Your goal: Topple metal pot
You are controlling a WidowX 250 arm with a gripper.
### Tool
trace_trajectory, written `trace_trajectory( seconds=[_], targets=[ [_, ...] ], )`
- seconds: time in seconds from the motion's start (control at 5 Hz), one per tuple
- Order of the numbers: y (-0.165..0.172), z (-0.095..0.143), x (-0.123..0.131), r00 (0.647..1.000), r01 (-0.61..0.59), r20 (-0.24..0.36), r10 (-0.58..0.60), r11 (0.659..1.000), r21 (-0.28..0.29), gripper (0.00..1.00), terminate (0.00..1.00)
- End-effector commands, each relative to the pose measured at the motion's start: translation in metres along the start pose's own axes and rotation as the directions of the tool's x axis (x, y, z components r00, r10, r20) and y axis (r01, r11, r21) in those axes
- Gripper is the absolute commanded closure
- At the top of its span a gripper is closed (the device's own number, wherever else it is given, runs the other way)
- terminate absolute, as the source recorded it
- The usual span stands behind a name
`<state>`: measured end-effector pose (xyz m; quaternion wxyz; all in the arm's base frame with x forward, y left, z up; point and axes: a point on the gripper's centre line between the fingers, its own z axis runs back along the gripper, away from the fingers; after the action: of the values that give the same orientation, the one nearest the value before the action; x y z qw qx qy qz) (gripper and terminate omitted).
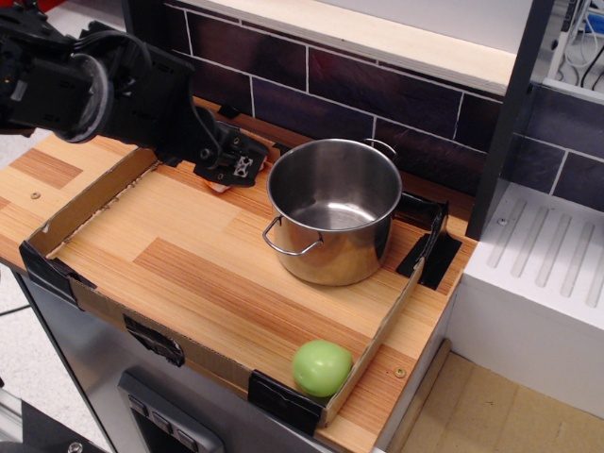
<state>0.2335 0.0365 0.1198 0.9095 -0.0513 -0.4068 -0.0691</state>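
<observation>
Tool point(236, 170), grip state unclear, sits just left of upright metal pot point(333, 211); green ball point(321, 367) near tray corner

The metal pot point(334, 209) is standing upright on the tabletop point(179, 264), toward its far right corner, with one loop handle facing the near edge and the other facing the far edge. A ball point(321, 367) is lying in the near right corner, well apart from the pot and directly before it. A low cardboard rim point(85, 203) is running along the tabletop's left, near and right edges, enclosing both things. The tool point(231, 162) is reaching in from the left and hovering near the far edge, just left of the pot; whether it is touching the pot cannot be told. A tiled wall point(359, 90) is rising behind the far edge.
</observation>
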Motion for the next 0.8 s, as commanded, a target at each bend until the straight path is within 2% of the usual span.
trace_trajectory(
  seconds=[0.0, 0.2, 0.6],
  targets=[
    [0.000, 0.000, 0.000, 1.000, 0.000, 0.000, 0.000, 1.000, 0.000, 0.00, 0.00],
    [-0.008, -0.009, -0.009, 1.000, -0.017, -0.018, 0.016, 1.000, -0.021, 0.00, 0.00],
    [-0.023, -0.034, -0.019, 0.993, -0.081, -0.081, 0.081, 0.997, 0.008, 0.00, 0.00]
  ],
)
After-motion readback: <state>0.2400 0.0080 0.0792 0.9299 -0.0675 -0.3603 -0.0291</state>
